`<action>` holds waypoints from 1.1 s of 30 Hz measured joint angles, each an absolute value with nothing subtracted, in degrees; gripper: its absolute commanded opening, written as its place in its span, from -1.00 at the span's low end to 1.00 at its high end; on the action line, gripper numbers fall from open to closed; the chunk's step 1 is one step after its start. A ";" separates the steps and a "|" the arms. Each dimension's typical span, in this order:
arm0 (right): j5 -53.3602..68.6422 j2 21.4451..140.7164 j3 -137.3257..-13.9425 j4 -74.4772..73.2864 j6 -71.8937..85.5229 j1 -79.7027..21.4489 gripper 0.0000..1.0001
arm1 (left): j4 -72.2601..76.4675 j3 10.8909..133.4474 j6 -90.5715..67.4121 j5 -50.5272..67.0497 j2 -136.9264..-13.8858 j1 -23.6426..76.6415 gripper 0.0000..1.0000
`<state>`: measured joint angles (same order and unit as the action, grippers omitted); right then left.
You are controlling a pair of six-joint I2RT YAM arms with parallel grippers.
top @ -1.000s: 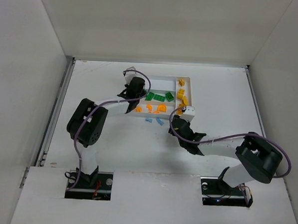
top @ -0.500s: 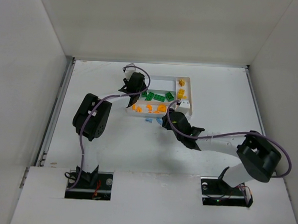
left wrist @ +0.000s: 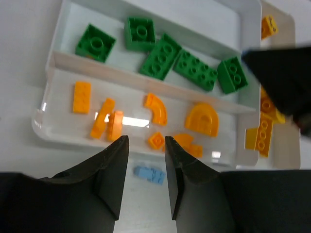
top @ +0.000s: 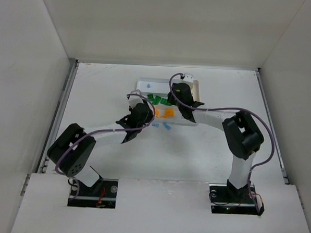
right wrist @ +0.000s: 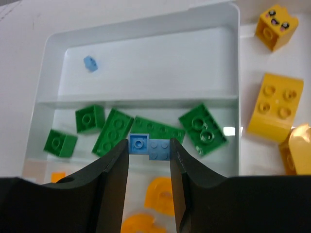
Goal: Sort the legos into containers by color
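Top external: your left tool [top: 138,120] hangs low over the bench [top: 104,93] at the near edge of the tray [top: 159,86], beside two loose light blue bricks [top: 156,125]. Your right tool [top: 176,95] reaches in over the tray's middle.

Left wrist: jaws apart, nothing clamped. They frame one of those blue bricks, which lies on the bench just outside the orange slot, so I'd judge you're lined up to pick it. Orange pieces [left wrist: 200,119] fill the near slot, green bricks [left wrist: 160,56] the next.

Right wrist: the tool is pinched on a light blue plate [right wrist: 150,147], held above the green slot. One small blue piece [right wrist: 90,63] lies alone in the far slot, so that looks like blue's home. Take the plate beyond the green before you let go. Yellow bricks [right wrist: 274,107] sit in the end slot.
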<state>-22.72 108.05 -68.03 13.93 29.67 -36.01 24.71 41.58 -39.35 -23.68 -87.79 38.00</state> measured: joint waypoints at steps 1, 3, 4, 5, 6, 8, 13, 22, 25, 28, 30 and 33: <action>-22.20 109.73 -70.15 13.21 29.15 -35.22 -0.25 | 24.67 40.03 -39.53 -24.05 -86.94 39.29 -0.34; -21.32 112.73 -74.28 11.70 28.23 -33.74 -0.25 | 24.62 37.45 -39.75 -24.43 -85.69 41.71 -0.31; -21.02 113.99 -76.09 10.87 27.83 -33.04 -0.25 | 24.62 36.51 -39.94 -24.56 -85.25 42.44 -0.30; -20.71 115.09 -77.76 10.26 27.53 -32.38 -0.25 | 24.49 35.62 -40.03 -24.82 -84.88 42.98 -0.29; -20.51 116.20 -79.57 9.34 27.11 -31.73 -0.25 | 24.43 35.05 -40.14 -25.06 -84.66 43.31 -0.29; -20.25 118.10 -82.67 7.77 26.59 -30.70 -0.20 | 24.43 34.63 -40.18 -25.41 -84.66 43.48 -0.27; -19.77 122.32 -89.84 4.16 25.32 -28.93 0.07 | 25.45 34.61 -40.29 -25.45 -85.45 43.42 -0.26; -19.05 122.50 -89.89 2.33 24.77 -28.84 0.12 | 27.46 36.27 -39.97 -23.42 -92.20 44.64 -0.20; -18.81 118.80 -83.44 4.01 24.84 -28.86 0.11 | 27.59 37.21 -39.70 -22.96 -93.23 45.39 -0.14; -18.83 113.08 -74.59 6.26 25.15 -29.19 0.11 | 27.75 38.09 -39.27 -22.96 -94.04 46.04 -0.06; -18.92 109.49 -69.60 7.94 25.56 -29.67 0.11 | 27.77 38.44 -38.96 -23.24 -94.56 46.39 -0.04; -18.87 104.71 -63.92 10.59 26.52 -30.68 0.11 | 27.40 39.18 -38.37 -24.38 -95.57 47.05 -0.03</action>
<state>-18.87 104.71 -63.92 10.59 26.52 -30.68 27.40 39.18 -38.37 -24.38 -95.57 47.05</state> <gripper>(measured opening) 0.557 0.482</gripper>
